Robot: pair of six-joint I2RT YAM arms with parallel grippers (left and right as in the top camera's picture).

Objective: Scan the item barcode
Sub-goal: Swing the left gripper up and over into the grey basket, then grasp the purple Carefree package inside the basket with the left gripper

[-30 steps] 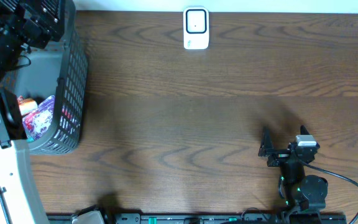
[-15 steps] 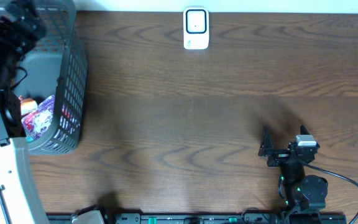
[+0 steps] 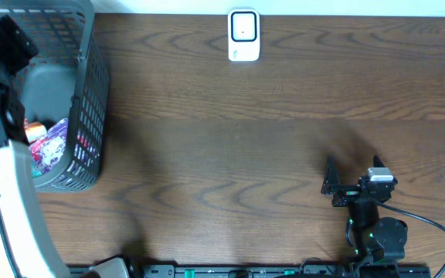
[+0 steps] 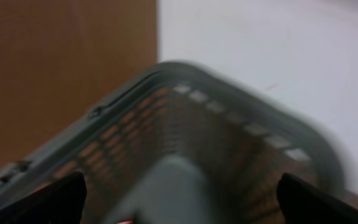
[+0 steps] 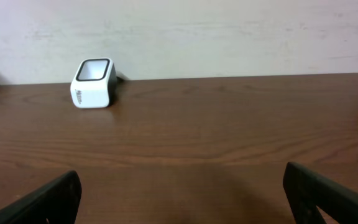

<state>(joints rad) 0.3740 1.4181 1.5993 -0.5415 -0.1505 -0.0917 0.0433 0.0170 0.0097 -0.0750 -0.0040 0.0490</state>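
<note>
A dark brown wood-grain table (image 3: 246,154) fills the overhead view, and the right wrist view shows it ending at a plain pale wall (image 5: 229,31). A small white scanner (image 3: 243,35) stands at the far edge, near the middle. At the left end sits a grey mesh basket (image 3: 91,116) holding a colourful packet (image 3: 51,147) against its near wall; no barcode can be made out on it. The left gripper (image 4: 188,202) hangs over the basket with its jaws spread wide and empty, though that view is blurred, so its height is hard to judge. The right gripper (image 5: 182,199) rests low at the near right, fully parted, holding nothing.
</note>
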